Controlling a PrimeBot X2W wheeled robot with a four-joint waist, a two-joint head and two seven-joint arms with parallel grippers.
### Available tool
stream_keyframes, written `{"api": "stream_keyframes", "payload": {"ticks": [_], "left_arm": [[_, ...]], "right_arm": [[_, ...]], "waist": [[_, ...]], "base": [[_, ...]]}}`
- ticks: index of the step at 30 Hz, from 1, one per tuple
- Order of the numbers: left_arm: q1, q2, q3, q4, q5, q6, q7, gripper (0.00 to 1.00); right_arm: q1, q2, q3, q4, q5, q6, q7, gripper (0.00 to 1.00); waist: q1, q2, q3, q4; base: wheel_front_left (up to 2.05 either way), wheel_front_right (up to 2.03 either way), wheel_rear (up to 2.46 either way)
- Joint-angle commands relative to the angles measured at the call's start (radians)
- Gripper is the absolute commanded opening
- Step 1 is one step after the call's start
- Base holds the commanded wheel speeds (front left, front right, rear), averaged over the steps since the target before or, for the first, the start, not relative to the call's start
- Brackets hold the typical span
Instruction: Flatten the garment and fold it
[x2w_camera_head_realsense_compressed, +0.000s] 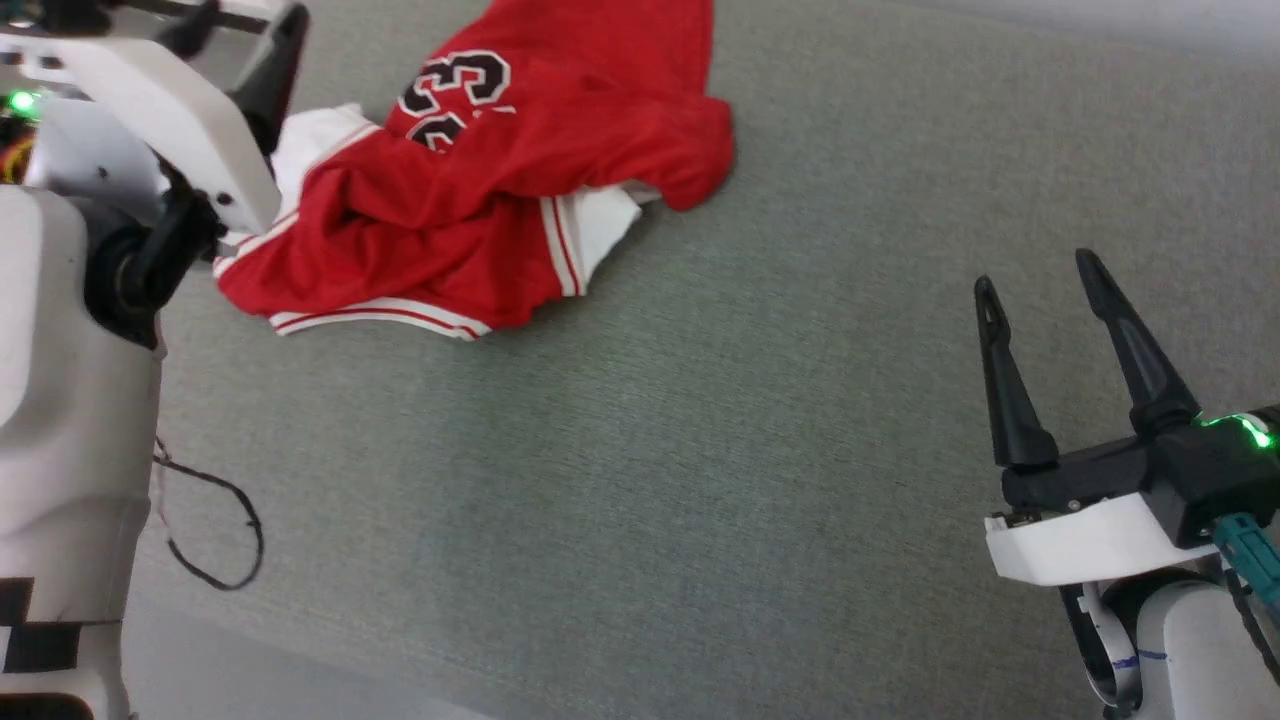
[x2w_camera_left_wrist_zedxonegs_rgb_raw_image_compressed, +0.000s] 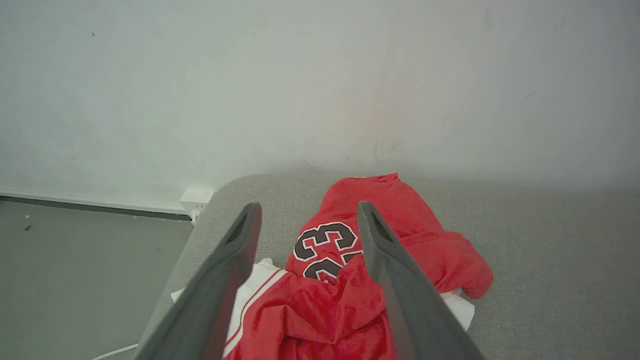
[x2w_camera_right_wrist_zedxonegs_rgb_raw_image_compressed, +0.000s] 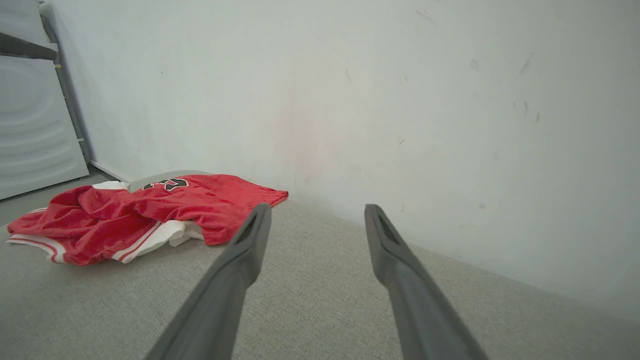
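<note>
The garment (x2w_camera_head_realsense_compressed: 500, 200) lies in a crumpled heap at the far left of the grey table (x2w_camera_head_realsense_compressed: 700, 450), red cloth bunched over itself, with 1 white sleeve (x2w_camera_head_realsense_compressed: 320, 140) poking out on its left and another white sleeve (x2w_camera_head_realsense_compressed: 605, 225) under its right edge. In the head view its long axis runs slantwise, from the striped hem (x2w_camera_head_realsense_compressed: 370, 315) nearest the robot up and away to the right, toward the wall.

The left gripper (x2w_camera_left_wrist_zedxonegs_rgb_raw_image_compressed: 308, 207) is plainly the nearer one. It hangs well above the heap's left side with its 2 fingers spread wide and nothing between them. In its own wrist view the red cloth lies right below and ahead of the fingers, and the black numbers (x2w_camera_left_wrist_zedxonegs_rgb_raw_image_compressed: 325, 245) show in the gap between them.

The right gripper (x2w_camera_head_realsense_compressed: 1035, 272) is well apart from the garment, over bare table at the near right. Its 2 fingers are also spread wide and empty, and the heap lies ahead and to its left.

Flattening looks not yet begun. I judge the next move belongs to the left arm, dropping onto the near-left edge, while the right arm must travel left across the table to reach the other side.
</note>
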Motion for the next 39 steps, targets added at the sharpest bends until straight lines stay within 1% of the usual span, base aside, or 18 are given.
{"api": "stream_keyframes", "payload": {"ticks": [1,5,7,13,21,22,23,24,29,32,39], "left_arm": [[-0.019,0.018,-0.044,0.027,-0.037,-0.006,0.028,1.0],[-0.031,0.05,-0.119,0.086,-0.116,-0.007,0.089,1.0],[-0.032,0.058,-0.139,0.119,-0.15,-0.007,0.114,1.0],[-0.034,0.079,-0.193,0.209,-0.194,-0.007,0.168,1.0],[-0.04,0.064,-0.235,0.294,-0.233,-0.007,0.225,1.0],[-0.039,0.064,-0.247,0.298,-0.238,-0.007,0.24,0.82],[-0.039,0.066,-0.255,0.3,-0.242,-0.007,0.247,0.25],[-0.039,0.069,-0.26,0.301,-0.246,-0.007,0.247,0.0],[-0.043,0.097,-0.277,0.299,-0.253,-0.007,0.208,0.0],[-0.056,0.115,-0.266,0.285,-0.267,-0.007,0.171,0.0],[-0.107,0.142,-0.219,0.24,-0.28,-0.007,0.056,0.0]], "right_arm": [[-0.018,0.0,0.002,-0.019,-0.008,-0.002,0.006,1.0],[-0.026,0.0,0.003,-0.045,-0.009,-0.002,0.015,1.0],[-0.03,0.0,0.002,-0.054,-0.01,-0.002,0.018,1.0],[-0.043,0.0,0.005,-0.083,-0.011,-0.002,0.023,1.0],[-0.049,0.0,0.005,-0.105,-0.008,-0.002,0.028,1.0],[-0.049,0.0,0.005,-0.104,-0.005,-0.002,0.028,1.0],[-0.05,0.0,0.006,-0.103,-0.002,-0.002,0.027,1.0],[-0.051,0.0,0.007,-0.102,0.002,-0.002,0.026,1.0],[-0.05,0.0,0.003,-0.088,0.02,-0.002,0.014,1.0],[-0.045,0.0,-0.004,-0.07,0.034,-0.002,0.0,1.0],[-0.022,0.0,-0.015,-0.01,0.082,-0.002,-0.041,1.0]], "waist": [[-0.0003,-0.0001,0.105,-0.093],[-0.0003,-0.0001,0.141,-0.127],[-0.0003,-0.0001,0.158,-0.144],[-0.0003,-0.0001,0.2,-0.182],[-0.0003,-0.0001,0.224,-0.205],[-0.0003,-0.0001,0.224,-0.207],[-0.0003,-0.0001,0.223,-0.209],[-0.0003,-0.0001,0.222,-0.212],[-0.0003,-0.0001,0.194,-0.218],[-0.0003,-0.0001,0.159,-0.218],[-0.0003,-0.0001,0.029,-0.215]], "base": [[0.0,0.0,0.0],[0.0,0.0,0.0],[0.0,0.0,0.0],[0.0,0.0,0.0],[0.0,0.0,0.0],[0.0,0.0,0.0],[0.0,0.0,0.0],[0.0,0.0,0.0],[0.0,0.0,0.0],[0.0,0.0,0.0],[0.0,0.0,0.0]]}}
